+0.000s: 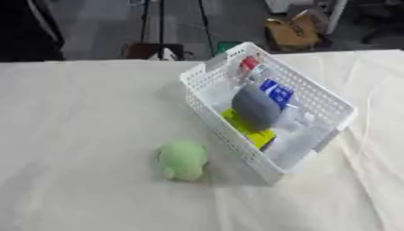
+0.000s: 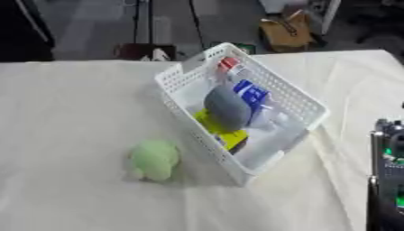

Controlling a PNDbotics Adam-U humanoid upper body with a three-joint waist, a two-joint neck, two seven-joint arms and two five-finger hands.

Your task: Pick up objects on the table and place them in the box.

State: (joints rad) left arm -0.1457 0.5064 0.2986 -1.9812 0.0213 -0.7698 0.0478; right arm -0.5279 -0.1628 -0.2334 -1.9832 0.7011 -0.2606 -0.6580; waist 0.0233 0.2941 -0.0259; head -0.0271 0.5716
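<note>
A light green soft toy (image 1: 182, 159) lies on the cream tablecloth, just left of the white mesh basket (image 1: 323, 97). Inside the basket sit a grey rounded thing (image 1: 256, 108), a flat yellow item (image 1: 251, 128), a blue-and-white pack (image 1: 277, 91) and a bottle with a red cap (image 1: 250, 63). No hand shows in the left eye view. In the right eye view a dark part of my right arm (image 2: 387, 176) stands at the right edge, apart from the toy and the basket; its hand is hidden.
The cloth-covered table (image 1: 87, 135) stretches wide on the left and in front. Beyond its far edge lie a dark floor, a brown bag (image 1: 293, 32) and a dark red object (image 1: 150, 50).
</note>
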